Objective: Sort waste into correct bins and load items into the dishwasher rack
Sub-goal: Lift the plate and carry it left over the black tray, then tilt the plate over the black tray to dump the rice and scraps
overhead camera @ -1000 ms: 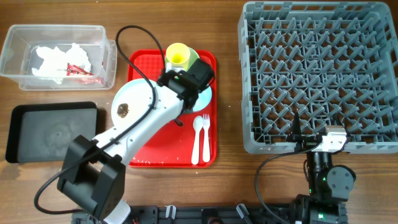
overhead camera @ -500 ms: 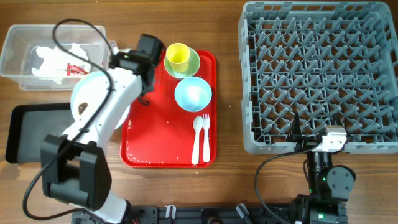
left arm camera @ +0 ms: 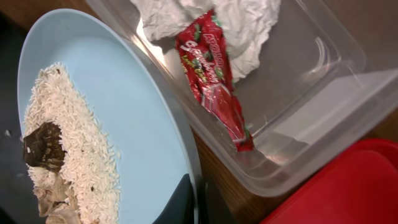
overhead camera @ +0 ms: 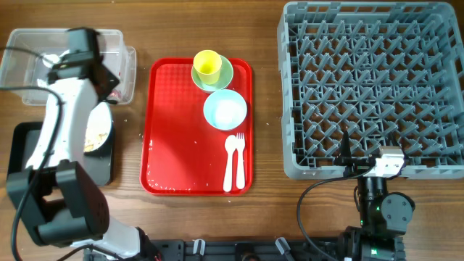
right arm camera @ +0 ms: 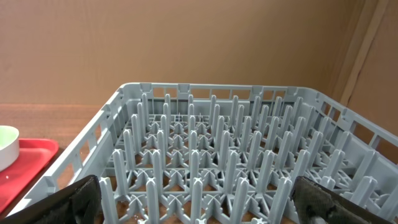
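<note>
At the left side of the worktop (overhead camera: 268, 145), the left claw (left arm camera: 196, 202) is clamped on the rim of the light blue plate (left arm camera: 124, 112), which is held tilted over the black tray (overhead camera: 36, 156), just beside the clear tub (left arm camera: 298, 124). Rice and brown scraps (left arm camera: 68, 143) lie on the plate. Napkins (left arm camera: 249, 25) and the red wrapper (left arm camera: 214, 87) sit in the tub. The right claw (right arm camera: 199, 199) stands wide, holding nothing, at the near edge of the dishwasher rack (right arm camera: 205, 143)

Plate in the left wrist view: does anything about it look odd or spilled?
The plate is off the red tray. The left gripper, jaws shut on its rim, holds it tilted over the black tray, beside the clear tub. The rice and a brown scrap lie heaped along one side.
</note>
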